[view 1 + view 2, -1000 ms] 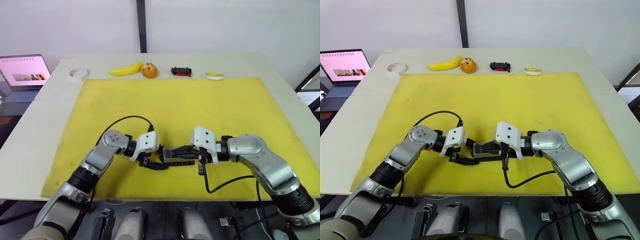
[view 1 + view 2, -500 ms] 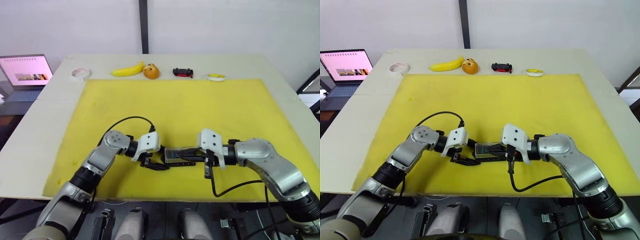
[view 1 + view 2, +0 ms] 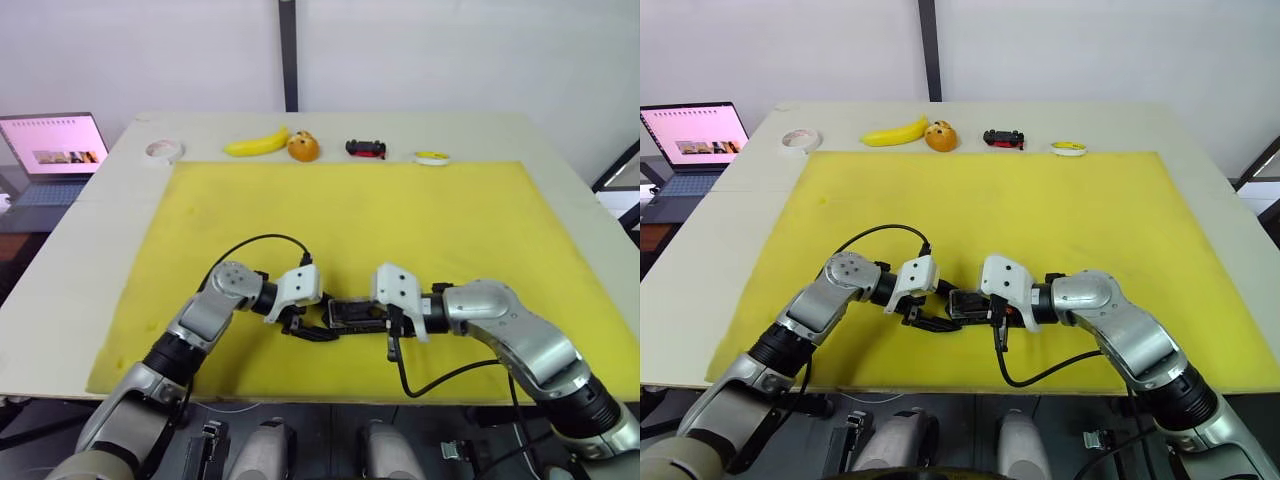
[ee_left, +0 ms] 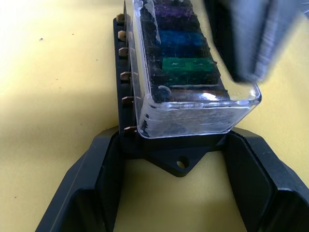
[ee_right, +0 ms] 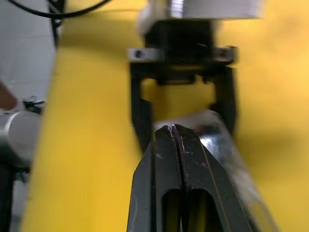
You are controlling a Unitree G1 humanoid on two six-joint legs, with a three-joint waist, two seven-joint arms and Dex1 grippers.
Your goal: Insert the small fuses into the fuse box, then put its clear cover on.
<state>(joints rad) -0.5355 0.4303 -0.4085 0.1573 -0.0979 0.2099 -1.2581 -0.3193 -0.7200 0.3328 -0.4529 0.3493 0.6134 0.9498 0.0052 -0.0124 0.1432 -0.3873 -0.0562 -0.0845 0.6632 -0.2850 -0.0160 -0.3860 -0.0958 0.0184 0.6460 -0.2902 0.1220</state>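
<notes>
The black fuse box point(image 3: 350, 314) lies on the yellow mat point(image 3: 350, 220) near the front edge, between my two grippers. The clear cover point(image 4: 193, 111) sits on top of it. Through the cover I see small fuses in their slots: a green one point(image 4: 186, 67), a blue one point(image 4: 181, 41) and a purple one point(image 4: 174, 14). My left gripper point(image 4: 175, 145) clasps the box's near end, one finger on each side of the base. My right gripper point(image 5: 175, 129) is shut, its tips resting on top of the cover.
Along the table's far edge lie a white tape roll point(image 3: 164, 150), a banana point(image 3: 258, 145), an orange point(image 3: 303, 147), a small black-and-red toy car point(image 3: 364, 149) and a yellow tape roll point(image 3: 432, 157). A laptop point(image 3: 55, 150) stands off the table at far left.
My right gripper drew back to the right along the cover, then slid left again toward the left gripper. The left gripper and the box stayed put. The camera view shifted slightly.
</notes>
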